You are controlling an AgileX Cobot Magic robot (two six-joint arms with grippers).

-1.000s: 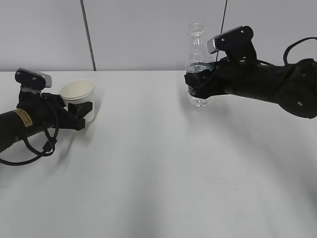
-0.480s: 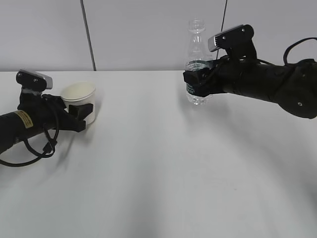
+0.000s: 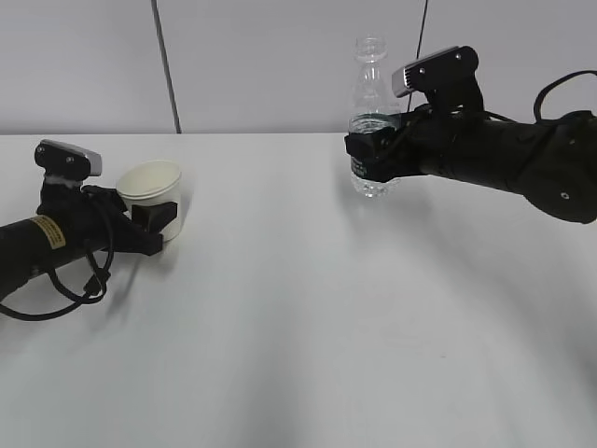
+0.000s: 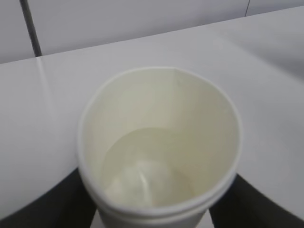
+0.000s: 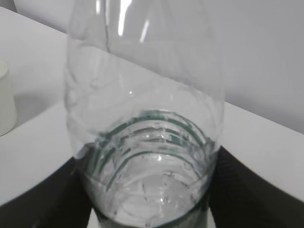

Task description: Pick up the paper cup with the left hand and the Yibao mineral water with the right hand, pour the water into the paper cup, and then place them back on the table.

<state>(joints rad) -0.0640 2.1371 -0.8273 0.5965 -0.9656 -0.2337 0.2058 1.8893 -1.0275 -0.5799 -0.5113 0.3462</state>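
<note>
The cream-white paper cup (image 3: pixel 151 189) sits at the far left, tilted a little toward the camera; in the left wrist view the paper cup (image 4: pixel 159 142) fills the frame with some water at its bottom. My left gripper (image 3: pixel 159 221) is part open around its lower wall. The clear Yibao bottle (image 3: pixel 371 89) with a green label is upright and held above the white table (image 3: pixel 308 308) by my right gripper (image 3: pixel 367 159), which is shut round its lower body. The bottle (image 5: pixel 147 118) holds water in its lower part in the right wrist view, and black fingers (image 5: pixel 247 190) flank it.
A grey wall with a dark vertical seam (image 3: pixel 166 65) stands behind the table's far edge. The cup's edge (image 5: pixel 5 99) shows at the far left of the right wrist view.
The bottle held still. My left arm dipped slightly and the cup tipped a little toward the camera.
</note>
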